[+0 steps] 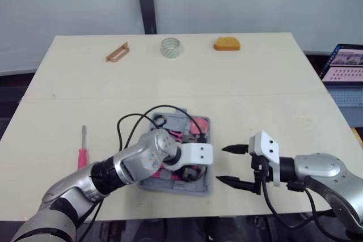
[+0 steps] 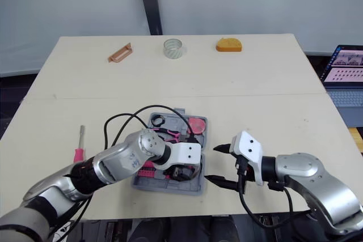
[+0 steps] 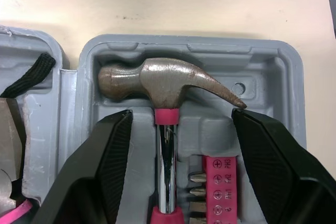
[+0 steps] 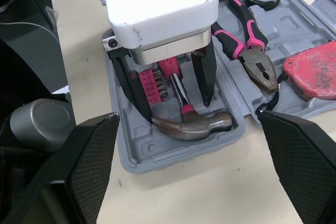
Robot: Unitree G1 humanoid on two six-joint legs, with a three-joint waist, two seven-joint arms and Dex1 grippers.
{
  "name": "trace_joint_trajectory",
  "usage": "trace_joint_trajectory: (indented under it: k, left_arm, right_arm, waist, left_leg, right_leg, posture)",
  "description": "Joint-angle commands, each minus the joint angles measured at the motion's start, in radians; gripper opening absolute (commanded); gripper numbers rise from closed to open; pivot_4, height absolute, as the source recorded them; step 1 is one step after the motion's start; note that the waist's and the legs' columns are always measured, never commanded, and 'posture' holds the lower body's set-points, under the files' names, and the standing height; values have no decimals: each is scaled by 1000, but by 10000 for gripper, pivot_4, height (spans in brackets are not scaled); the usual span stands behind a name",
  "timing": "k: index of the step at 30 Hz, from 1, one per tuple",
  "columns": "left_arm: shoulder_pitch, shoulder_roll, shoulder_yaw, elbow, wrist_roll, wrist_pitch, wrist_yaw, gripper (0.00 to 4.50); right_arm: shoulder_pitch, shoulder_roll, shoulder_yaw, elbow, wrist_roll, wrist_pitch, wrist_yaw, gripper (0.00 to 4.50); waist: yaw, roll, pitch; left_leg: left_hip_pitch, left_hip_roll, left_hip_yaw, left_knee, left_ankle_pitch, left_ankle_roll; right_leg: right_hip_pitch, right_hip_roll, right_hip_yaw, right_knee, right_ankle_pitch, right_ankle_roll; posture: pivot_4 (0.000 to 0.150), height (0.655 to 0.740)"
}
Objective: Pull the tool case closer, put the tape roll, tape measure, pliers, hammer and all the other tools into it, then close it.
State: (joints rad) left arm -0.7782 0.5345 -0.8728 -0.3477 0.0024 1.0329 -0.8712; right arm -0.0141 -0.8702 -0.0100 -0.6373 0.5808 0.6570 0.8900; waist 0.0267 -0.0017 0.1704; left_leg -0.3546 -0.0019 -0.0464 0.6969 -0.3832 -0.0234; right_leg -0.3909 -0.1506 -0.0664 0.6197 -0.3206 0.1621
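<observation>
table, case, screwdriver, tape roll (far)

The silver left arm reaches in from the near-left corner of the pale wooden counter. Its white-bodied left end effector points down, black fingers partly spread. The right arm enters from the near-right corner, right end effector level, aimed leftward, fingers parted.
</observation>
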Motion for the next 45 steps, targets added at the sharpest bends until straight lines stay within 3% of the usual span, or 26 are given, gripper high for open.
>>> trace_joint_trajectory:
  k: [1,7,17,20,25,34,45]
  left_arm:
    - [14,6,-4,-26,1,18,-6,33436]
    - [23,40,123,-38,-55,6,-30,33436]
    - [269,34,555,26,-288,-382,-107,33436]
    - [374,54,613,52,-315,-488,-149,24512]
    - [490,66,612,157,-272,-635,-174,516]
    - [532,3,601,261,-227,-724,-137,148]
    - [539,6,579,327,-175,-759,-136,148]
  right_arm:
    - [3,0,-17,-24,12,-15,10,45000]
    - [-3,-2,-31,-21,28,-10,16,45000]
    - [-45,-3,-65,28,77,0,35,45000]
    - [-57,-9,-71,54,75,-6,49,45000]
    - [-70,-26,-75,97,58,-21,73,45000]
    - [-85,-43,-83,109,52,-25,90,45000]
    - [-87,-50,-81,101,54,-19,94,45000]
  waist:
    - [0,0,0]
    - [-2,0,0]
    - [-3,0,0]
    - [-5,0,0]
    - [0,0,0]
    - [-3,0,0]
    - [-2,1,0]
  left_leg:
    - [0,0,0,0,0,0]
    - [0,0,0,0,0,0]
    - [0,0,-1,0,0,0]
    - [1,0,0,-1,0,0]
    - [0,0,0,0,0,0]
    - [0,0,0,0,0,0]
    - [1,0,0,0,0,0]
  right_leg:
    - [0,0,0,0,0,0]
    - [0,0,0,0,0,0]
    - [0,0,0,0,0,0]
    - [0,0,0,0,0,0]
    - [0,0,0,-1,0,0]
    - [0,0,-1,0,0,0]
    - [0,0,-1,0,0,0]
  posture:
    - [1500,7400]
    - [1500,7400]
    - [1500,7400]
    - [1500,7400]
    - [1500,7400]
    - [1500,7400]
    - [1500,7400]
